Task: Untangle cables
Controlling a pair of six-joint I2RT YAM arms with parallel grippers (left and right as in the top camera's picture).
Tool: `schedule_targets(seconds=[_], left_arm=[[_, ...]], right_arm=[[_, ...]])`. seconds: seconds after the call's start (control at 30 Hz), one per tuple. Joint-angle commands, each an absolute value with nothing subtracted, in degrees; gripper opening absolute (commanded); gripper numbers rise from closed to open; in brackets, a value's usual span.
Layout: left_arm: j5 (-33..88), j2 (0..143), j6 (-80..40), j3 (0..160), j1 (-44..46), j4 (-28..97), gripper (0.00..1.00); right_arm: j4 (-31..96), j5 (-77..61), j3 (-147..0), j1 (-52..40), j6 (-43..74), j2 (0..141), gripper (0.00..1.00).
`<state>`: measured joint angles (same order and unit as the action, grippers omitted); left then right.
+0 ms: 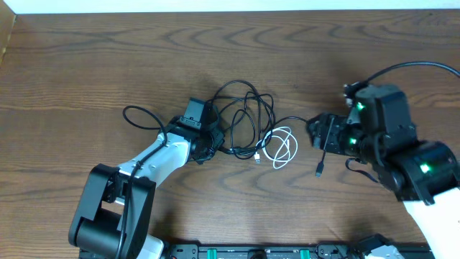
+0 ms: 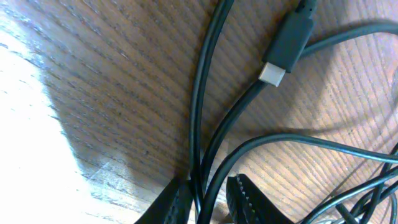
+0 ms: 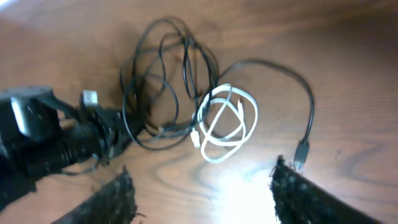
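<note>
Overhead, the wooden bench (image 1: 86, 57) fills the view, with both arms reaching in from its front edge. The right arm (image 1: 402, 144) comes from the front right corner and the left arm (image 1: 144, 173) from the front left. The black cables (image 1: 248, 108) lie in a loose heap of crossing loops at about the middle of the bench. One strand runs off toward the right edge and bends back to end in a small plug (image 1: 318, 171) just below the right gripper (image 1: 320, 137). The white cable (image 1: 282, 147) is a smaller coil touching the right side of the black heap, with black strands crossing it. The right wrist camera shows the right gripper's fingers (image 3: 118, 199) spread wide with nothing between them, and the coil and the plug lying beyond. The left gripper (image 1: 208, 140) sits at the left side of the heap. Its wrist view shows its fingertips (image 2: 249, 199) close together with three black strands passing between them. I cannot tell whether they pinch. A dark connector (image 2: 286, 46) with a light metal tip lies on the wood just beyond.
</note>
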<state>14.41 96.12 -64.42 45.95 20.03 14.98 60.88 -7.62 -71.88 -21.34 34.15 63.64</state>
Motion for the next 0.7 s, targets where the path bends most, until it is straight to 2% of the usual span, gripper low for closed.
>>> schedule_targets(seconds=[0.0,0.1,0.27,0.43,0.67], left_arm=[[8.0,100.0,-63.6,42.3,19.7,18.2,0.27],[8.0,100.0,-63.3,42.3,19.7,18.5,0.26],[8.1,100.0,-61.1,42.3,19.7,19.5,0.25],[8.0,100.0,-61.1,42.3,19.7,19.7,0.25],[8.0,100.0,-61.1,42.3,19.7,19.7,0.25]], right_arm=[[62.3,-11.1,-72.0,-21.8,35.0,66.0,0.76],[63.6,-11.2,-72.0,-22.5,36.5,68.3,0.79],[64.1,-11.6,-72.0,-24.0,36.9,71.0,0.91],[63.9,-11.6,-72.0,-24.8,37.9,71.9,0.99],[63.0,-11.6,-72.0,-25.0,37.9,72.0,0.99]])
